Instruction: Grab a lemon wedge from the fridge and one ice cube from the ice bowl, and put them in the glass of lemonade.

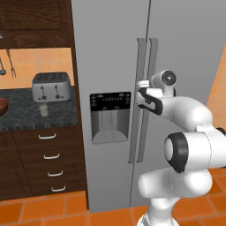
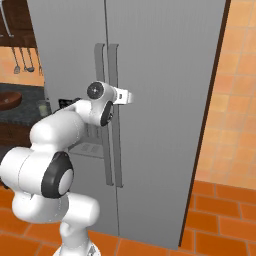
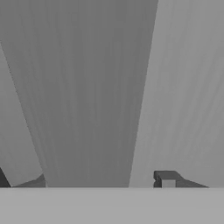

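Observation:
The grey fridge (image 1: 110,48) (image 2: 160,75) stands shut in front of me. My gripper (image 3: 85,181) is open at its paired vertical handles (image 1: 147,62) (image 2: 107,65), fingers either side of one bar (image 3: 87,109) without touching it. In both base views the fingers can be seen at the handle. The glass of lemonade (image 1: 43,110) (image 2: 44,106) stands on the dark counter before the toaster. The reddish-brown ice bowl (image 1: 2,107) (image 2: 10,100) sits further left. The lemon wedge and the ice cube are hidden.
A black-panelled dispenser (image 1: 110,117) is set in the left door. A silver toaster (image 1: 50,86) sits on the counter (image 1: 26,117) above dark drawers (image 1: 50,156). Utensils hang on the orange wall. An orange tiled floor (image 2: 220,210) spreads right of the fridge.

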